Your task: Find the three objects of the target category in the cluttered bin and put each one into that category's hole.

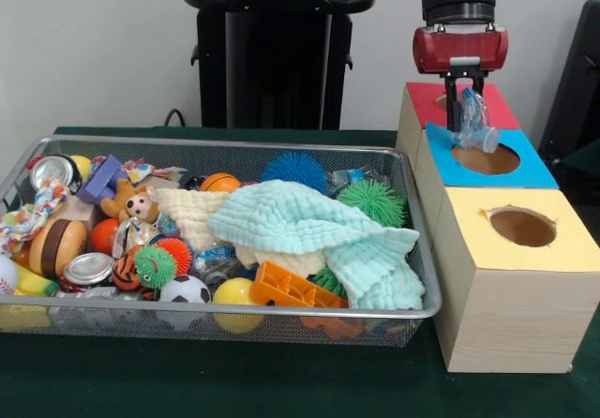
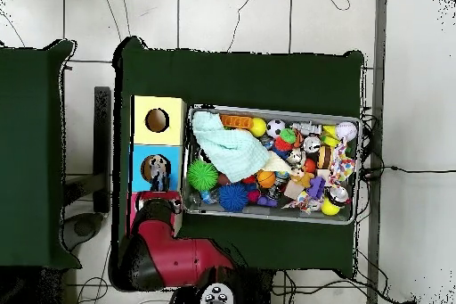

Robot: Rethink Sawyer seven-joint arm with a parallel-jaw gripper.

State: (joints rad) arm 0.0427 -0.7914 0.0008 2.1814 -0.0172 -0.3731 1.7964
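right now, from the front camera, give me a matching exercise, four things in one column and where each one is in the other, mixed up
Things:
1. clear plastic lump
2. mint green cloth
3. soccer ball
4. yellow-topped hole

Places:
A. against the near rim of the wire mesh bin
B. in the gripper, above the blue-topped hole
C. in the box nearest the camera
D. draped over the toys in the bin's right half

Pairs: 1-B, 2-D, 3-A, 4-C
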